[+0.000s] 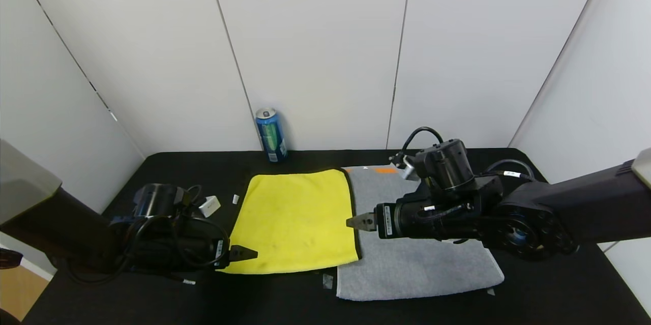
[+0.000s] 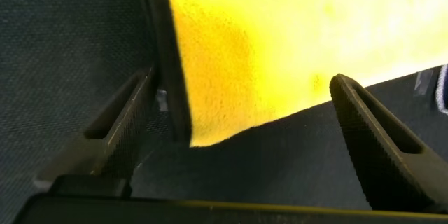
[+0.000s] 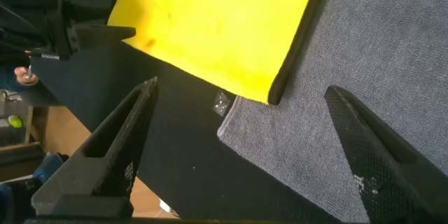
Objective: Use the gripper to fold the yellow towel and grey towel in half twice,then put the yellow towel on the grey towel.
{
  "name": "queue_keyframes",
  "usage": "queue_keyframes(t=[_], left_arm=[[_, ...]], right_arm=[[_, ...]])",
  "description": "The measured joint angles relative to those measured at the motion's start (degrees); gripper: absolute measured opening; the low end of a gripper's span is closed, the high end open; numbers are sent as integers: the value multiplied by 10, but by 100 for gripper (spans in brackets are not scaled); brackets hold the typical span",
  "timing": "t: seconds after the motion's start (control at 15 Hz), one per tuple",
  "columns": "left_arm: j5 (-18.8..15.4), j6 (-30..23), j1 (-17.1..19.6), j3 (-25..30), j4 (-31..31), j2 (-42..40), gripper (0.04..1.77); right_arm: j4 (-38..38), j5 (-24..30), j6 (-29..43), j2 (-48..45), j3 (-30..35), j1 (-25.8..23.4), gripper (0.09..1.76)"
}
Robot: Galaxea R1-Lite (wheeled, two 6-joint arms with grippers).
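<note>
The yellow towel [image 1: 297, 220] lies flat and unfolded on the black table [image 1: 534, 294]. Its right edge overlaps the left edge of the grey towel [image 1: 417, 264], which also lies spread out, with orange marks at its far edge. My left gripper [image 1: 244, 254] is low at the yellow towel's near left corner, open. In the left wrist view that corner [image 2: 231, 77] lies between the spread fingers of the left gripper [image 2: 243, 77]. My right gripper [image 1: 358, 222] hovers open over the yellow towel's right edge. Its wrist view shows the right gripper [image 3: 241, 87] above the yellow towel's near right corner [image 3: 224, 21] and the grey towel [image 3: 364, 49].
A blue drink can [image 1: 271, 134] stands at the back of the table by the white wall panels. A small white block [image 1: 209, 206] lies left of the yellow towel. A bit of clear tape [image 1: 328, 280] sits at the grey towel's near left corner.
</note>
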Motion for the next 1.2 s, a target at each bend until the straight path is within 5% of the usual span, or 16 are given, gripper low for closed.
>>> queue_keyframes(t=[0.53, 1.0, 1.07, 1.13, 1.2], left_arm=[[0, -5, -6, -20, -1, 22, 172], [0, -6, -6, -22, 0, 32, 81], [0, -5, -6, -22, 1, 32, 57], [0, -6, -6, -21, 1, 33, 15], [0, -6, -6, -21, 0, 33, 14]], right_arm=[[0, -1, 14, 0, 0, -1, 171], [0, -2, 15, 0, -1, -2, 171], [0, -2, 16, 0, -1, -2, 171], [1, -2, 16, 0, -1, -2, 171], [1, -2, 16, 1, 0, -1, 171]])
